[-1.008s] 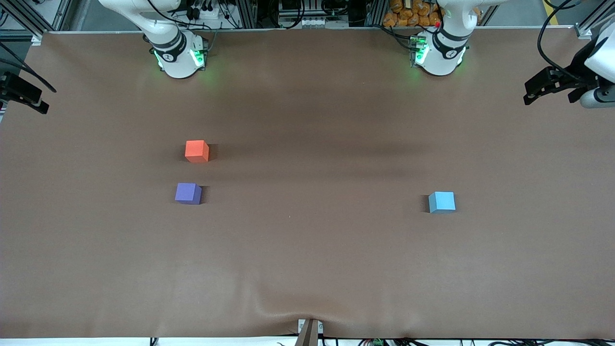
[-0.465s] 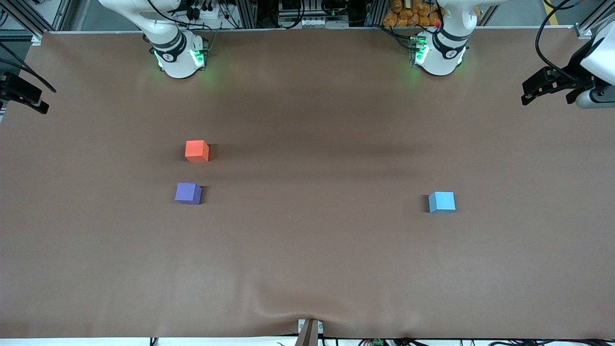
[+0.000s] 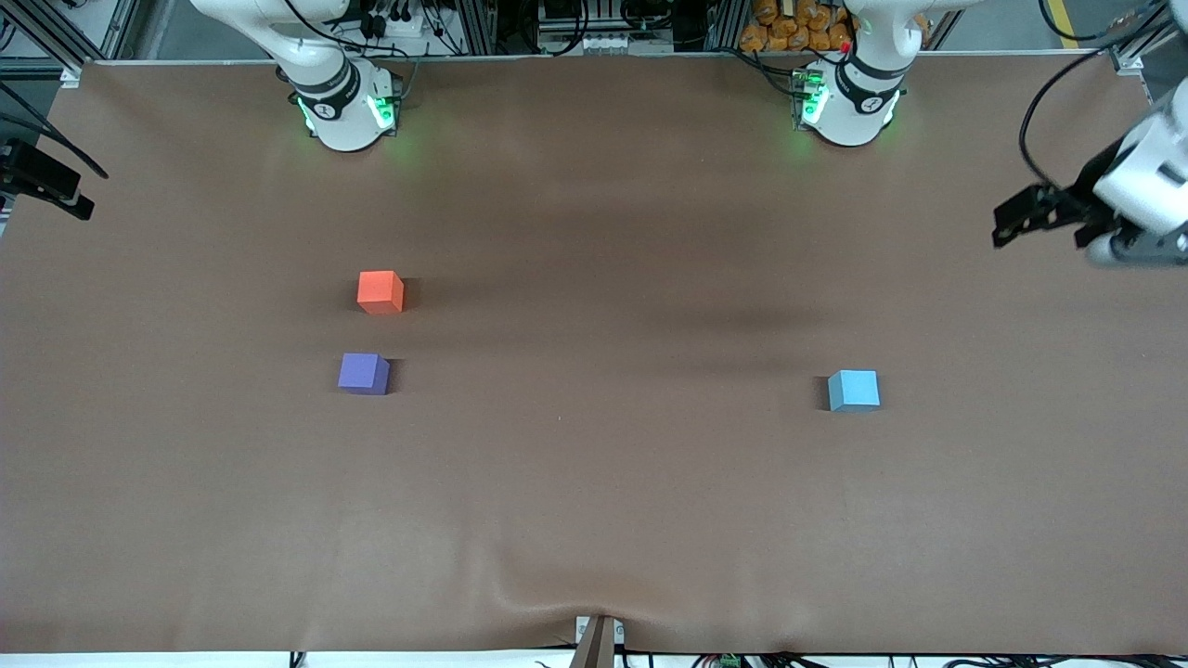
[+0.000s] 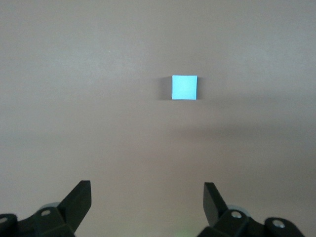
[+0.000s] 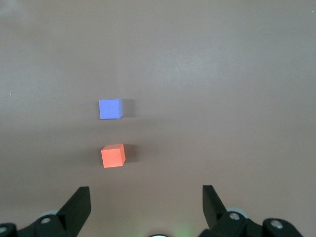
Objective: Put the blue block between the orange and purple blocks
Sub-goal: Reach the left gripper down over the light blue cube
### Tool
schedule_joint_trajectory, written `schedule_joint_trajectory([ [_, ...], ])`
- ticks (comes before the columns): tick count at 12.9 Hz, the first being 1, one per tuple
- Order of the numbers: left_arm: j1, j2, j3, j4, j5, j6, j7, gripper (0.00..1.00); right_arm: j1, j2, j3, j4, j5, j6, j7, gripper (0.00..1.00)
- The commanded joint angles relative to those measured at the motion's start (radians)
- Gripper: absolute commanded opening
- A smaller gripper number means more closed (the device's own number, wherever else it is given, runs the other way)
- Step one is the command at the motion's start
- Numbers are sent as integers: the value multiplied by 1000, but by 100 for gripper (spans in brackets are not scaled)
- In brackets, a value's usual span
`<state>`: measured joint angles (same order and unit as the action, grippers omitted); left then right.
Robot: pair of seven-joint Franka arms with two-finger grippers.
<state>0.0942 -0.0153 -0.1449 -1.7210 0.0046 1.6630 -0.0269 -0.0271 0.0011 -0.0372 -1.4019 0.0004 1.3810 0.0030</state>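
The orange block (image 3: pixel 380 291) and the purple block (image 3: pixel 363 373) sit close together toward the right arm's end of the table (image 3: pixel 594 520), purple nearer the front edge. The blue block (image 3: pixel 853 390) sits alone toward the left arm's end. The wrist views show the jaws spread wide and empty: the right gripper (image 5: pixel 145 205) over bare table short of its pair, the left gripper (image 4: pixel 147 202) at its end's edge. No writing is readable.

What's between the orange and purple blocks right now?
Nothing: only bare brown table cover shows between the orange block and purple block, in the front and right wrist views. The blue block sits toward the left arm's end.
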Motion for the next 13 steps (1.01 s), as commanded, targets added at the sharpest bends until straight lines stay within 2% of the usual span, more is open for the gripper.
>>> schedule_joint_trajectory([
  [1, -2, 67, -4, -63, -20, 133, 18, 100, -8, -12, 0, -5, 15, -4, -12, 100],
  [4, -7, 162, -16, -126, -20, 268, 22, 100, -8, -12, 0, -5, 15, -4, -12, 100],
  [9, -5, 346, -44, -163, -29, 433, 27, 100, -8, -12, 0, -5, 15, -5, -12, 100],
  [11, -8, 389, -65, -202, -83, 541, 27, 100, -8, -12, -1, -5, 15, -5, -12, 100],
  [13, -16, 431, -79, -198, -84, 593, 28, 100, -8, -12, -1, -5, 15, -5, -12, 100],
])
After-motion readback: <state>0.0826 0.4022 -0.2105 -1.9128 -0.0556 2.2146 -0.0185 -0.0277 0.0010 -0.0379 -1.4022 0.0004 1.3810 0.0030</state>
